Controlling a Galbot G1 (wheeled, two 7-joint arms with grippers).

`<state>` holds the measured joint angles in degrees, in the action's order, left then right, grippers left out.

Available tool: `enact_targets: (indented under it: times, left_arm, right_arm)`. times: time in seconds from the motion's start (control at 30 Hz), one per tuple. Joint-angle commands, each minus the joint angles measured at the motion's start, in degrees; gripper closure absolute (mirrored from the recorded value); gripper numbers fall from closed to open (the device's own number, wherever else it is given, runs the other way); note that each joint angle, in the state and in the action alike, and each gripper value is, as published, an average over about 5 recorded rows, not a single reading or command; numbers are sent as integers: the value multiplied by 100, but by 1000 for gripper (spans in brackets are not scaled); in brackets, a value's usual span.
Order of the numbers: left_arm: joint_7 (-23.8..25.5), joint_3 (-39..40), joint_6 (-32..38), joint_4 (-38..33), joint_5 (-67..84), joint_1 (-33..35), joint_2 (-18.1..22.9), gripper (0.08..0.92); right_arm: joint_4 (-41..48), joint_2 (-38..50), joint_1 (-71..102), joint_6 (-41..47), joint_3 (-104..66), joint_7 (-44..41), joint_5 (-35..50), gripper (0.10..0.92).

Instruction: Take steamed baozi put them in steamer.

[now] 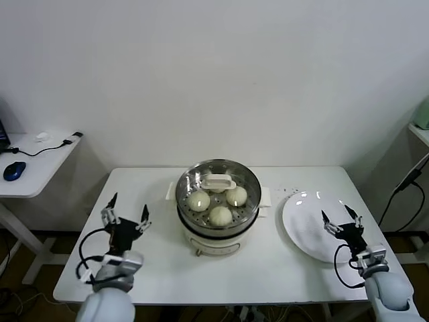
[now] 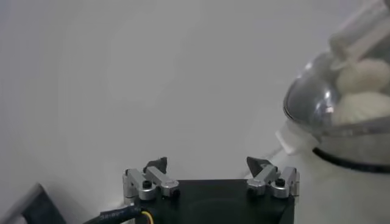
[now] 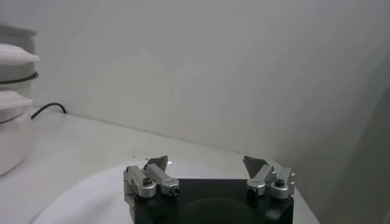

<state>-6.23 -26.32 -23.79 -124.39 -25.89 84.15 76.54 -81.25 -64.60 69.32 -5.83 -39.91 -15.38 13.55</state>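
At the middle of the white worktop [image 1: 161,272] stands the steamer [image 1: 218,221], a steel basket on a white pot base. A glass lid [image 1: 201,184] with a white handle covers it. Under the lid lie the baozi [image 1: 220,215]; three show clearly, close together on the perforated floor, and a fourth is partly hidden under the handle. Near the right edge of the worktop lies a white plate [image 1: 305,228] with nothing on it. The right pincer [image 1: 340,219] hovers over the plate's near side, its fingers apart and holding nothing. The left pincer [image 1: 127,212] hovers near the left edge of the worktop, well apart from the steamer, fingers also apart and holding nothing.
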Motion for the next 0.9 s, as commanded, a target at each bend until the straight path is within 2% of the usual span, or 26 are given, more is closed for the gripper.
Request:
enact_targets:
  times: [0.03, 0.37, 0.9]
  left_arm:
    - [200, -1542, 2628, 564, 3280, 775, 467, 177]
    - [443, -1556, 2865, 914, 3162, 946, 671, 177]
    - [737, -1671, 2871, 826, 2946, 1107, 598, 177]
  right_arm:
    - [-328, -86, 129, 79, -12, -55, 45, 203]
    - [-546, -210, 352, 94, -141, -106, 209, 203]
    - [-718, -333, 458, 86, -209, -138, 357, 203]
